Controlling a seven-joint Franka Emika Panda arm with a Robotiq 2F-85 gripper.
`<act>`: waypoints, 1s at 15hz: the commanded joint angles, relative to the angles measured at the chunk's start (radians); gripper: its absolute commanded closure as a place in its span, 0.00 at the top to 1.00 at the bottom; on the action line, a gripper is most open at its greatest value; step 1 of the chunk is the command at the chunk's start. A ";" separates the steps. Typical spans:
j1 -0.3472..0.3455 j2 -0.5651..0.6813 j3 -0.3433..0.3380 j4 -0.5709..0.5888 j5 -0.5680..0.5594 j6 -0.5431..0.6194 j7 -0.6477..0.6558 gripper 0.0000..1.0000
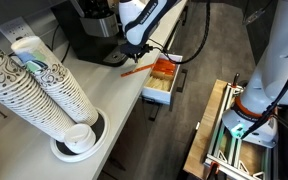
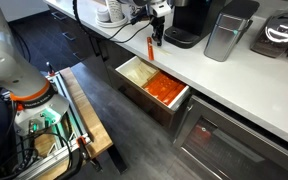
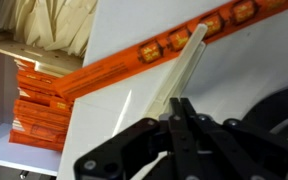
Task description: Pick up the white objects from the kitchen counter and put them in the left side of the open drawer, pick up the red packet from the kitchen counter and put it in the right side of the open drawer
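Note:
My gripper [image 3: 180, 108] is nearly shut and empty over the near end of a thin white stick packet [image 3: 187, 62], just above the kitchen counter [image 3: 134, 25]. The stick crosses over the long red packet [image 3: 114, 68], which lies flat on the counter with one end at the counter edge by the open drawer [image 3: 24, 150]. In both exterior views the gripper [image 1: 134, 45] [image 2: 156, 36] hovers over the red packet [image 1: 136, 69] [image 2: 150, 47], beside the drawer [image 1: 154, 98] [image 2: 149, 108]. The drawer holds orange packets [image 3: 39, 110] and pale yellow packets [image 3: 54, 25].
A black coffee machine [image 1: 89, 30] [image 2: 189, 20] stands on the counter behind the gripper. A metal canister [image 2: 224, 35] stands beside it. Stacks of paper cups [image 1: 44, 85] lean in the foreground. A wooden cart [image 2: 74, 110] stands on the floor near the drawer.

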 commanded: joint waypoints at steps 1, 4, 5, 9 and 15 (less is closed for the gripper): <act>0.010 -0.007 -0.014 -0.013 0.011 0.007 -0.001 0.37; 0.009 0.010 -0.008 -0.013 0.022 0.006 -0.015 0.59; 0.010 0.014 -0.009 -0.013 0.022 0.007 -0.015 0.66; 0.008 0.039 -0.002 -0.006 0.050 0.013 -0.029 0.97; 0.008 0.052 -0.003 -0.005 0.068 0.017 -0.034 0.52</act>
